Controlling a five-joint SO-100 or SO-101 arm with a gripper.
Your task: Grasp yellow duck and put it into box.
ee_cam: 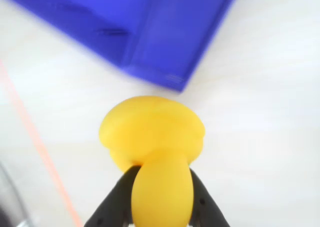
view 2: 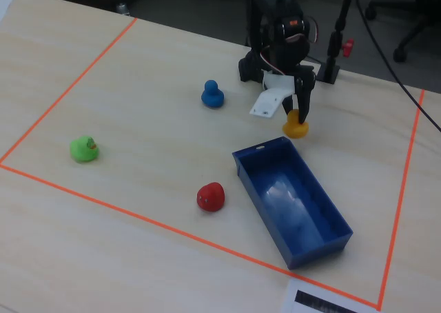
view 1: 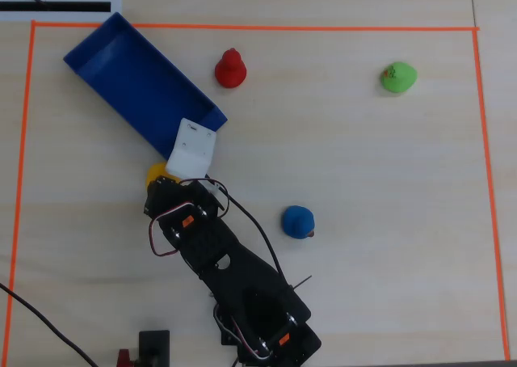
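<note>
The yellow duck (ee_cam: 152, 132) is clamped between my gripper's (ee_cam: 161, 173) two black fingers (ee_cam: 117, 197), which press on its sides. In the overhead view the duck (view 1: 156, 173) peeks out from under the arm's white wrist part, just beside the near end of the blue box (view 1: 121, 68). In the fixed view the gripper (view 2: 300, 120) points down with the duck (view 2: 296, 128) at its tip, close to the table, a short way behind the box's far corner. The box is open and empty. The wrist view shows its corner (ee_cam: 170, 77) just ahead of the duck.
A red duck (view 1: 230, 68) sits right of the box, a blue duck (view 1: 298, 221) right of the arm, and a green duck (view 1: 398, 78) at the far right. Orange tape (view 1: 258, 27) frames the work area. Cables trail near the arm's base (view 1: 266, 326).
</note>
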